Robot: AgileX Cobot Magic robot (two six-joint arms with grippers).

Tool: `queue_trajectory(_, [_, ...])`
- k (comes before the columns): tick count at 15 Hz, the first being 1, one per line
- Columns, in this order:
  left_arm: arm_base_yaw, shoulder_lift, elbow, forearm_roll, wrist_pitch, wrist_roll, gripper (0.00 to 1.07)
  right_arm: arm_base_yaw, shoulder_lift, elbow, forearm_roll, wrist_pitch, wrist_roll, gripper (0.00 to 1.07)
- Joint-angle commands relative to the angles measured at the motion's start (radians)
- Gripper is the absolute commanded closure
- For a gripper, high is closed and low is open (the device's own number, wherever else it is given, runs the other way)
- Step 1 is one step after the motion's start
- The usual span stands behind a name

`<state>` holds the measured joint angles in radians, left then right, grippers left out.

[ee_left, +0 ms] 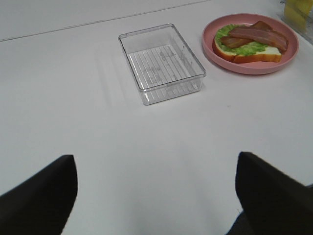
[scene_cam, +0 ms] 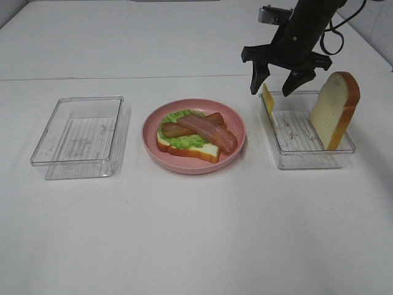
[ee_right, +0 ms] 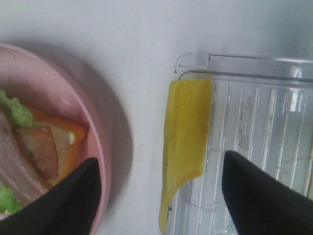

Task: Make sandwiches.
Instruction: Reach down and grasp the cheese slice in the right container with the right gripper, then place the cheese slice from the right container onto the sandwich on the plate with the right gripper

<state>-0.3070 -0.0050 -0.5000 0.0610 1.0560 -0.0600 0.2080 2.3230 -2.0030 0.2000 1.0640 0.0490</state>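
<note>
From high, half-built sandwich [scene_cam: 191,134] on pink plate [scene_cam: 190,168], right gripper [scene_cam: 271,91] spread wide, empty, over cheese slice [scene_cam: 268,99] just right of plate, left wrist, left gripper [ee_left: 156,196] wide open, holding nothing, well apart from plate, right wrist, cheese slice against clear tray [ee_right: 244,58] wall beside plate

Surface [scene_cam: 184,246]: white, matte, plain, filling nearly the whole view; seam [scene_cam: 123,78]: thin dark line running straight across the far part; light: even, diffuse, shadows soft and faint; far left corner: grey strip [scene_cam: 8,8], not identifiable.
</note>
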Motion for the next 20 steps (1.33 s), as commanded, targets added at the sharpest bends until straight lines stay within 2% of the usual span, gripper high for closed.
queue_trajectory(1, [-0.004, -0.01, 0.001, -0.001, -0.009, 0.001, 0.23, 0.0, 0.039, -0.011, -0.012, -0.018, -0.012, 0.45])
queue_trajectory(3, [-0.004, -0.01, 0.001, -0.001, -0.009, 0.001, 0.23, 0.0, 0.054, -0.011, -0.02, -0.022, -0.01, 0.52])
queue_trajectory(4, [-0.004, -0.01, 0.001, -0.001, -0.009, 0.001, 0.23, 0.0, 0.054, -0.011, -0.022, -0.027, -0.009, 0.61])
queue_trajectory(6, [-0.004, -0.01, 0.001, -0.001, -0.009, 0.001, 0.23, 0.0, 0.053, -0.018, -0.022, -0.025, -0.009, 0.86])
queue_trajectory(7, [-0.004, -0.01, 0.001, -0.001, -0.009, 0.001, 0.23, 0.0, 0.048, -0.022, -0.022, -0.02, -0.009, 1.03])
queue_trajectory(8, [-0.004, -0.01, 0.001, -0.001, -0.009, 0.001, 0.23, 0.0, 0.047, -0.034, -0.022, -0.009, -0.009, 1.07])
queue_trajectory(9, [-0.004, -0.01, 0.001, -0.001, -0.009, 0.001, 0.23, 0.0, 0.047, -0.034, -0.022, -0.009, -0.009, 1.07])
queue_trajectory(15, [-0.004, -0.01, 0.001, -0.001, -0.009, 0.001, 0.23, 0.003, 0.047, -0.205, 0.007, 0.177, 0.014, 1.07])
queue_trajectory(20, [-0.004, -0.01, 0.001, -0.001, -0.009, 0.001, 0.23, 0.015, -0.012, -0.214, 0.216, 0.227, -0.049, 1.07])
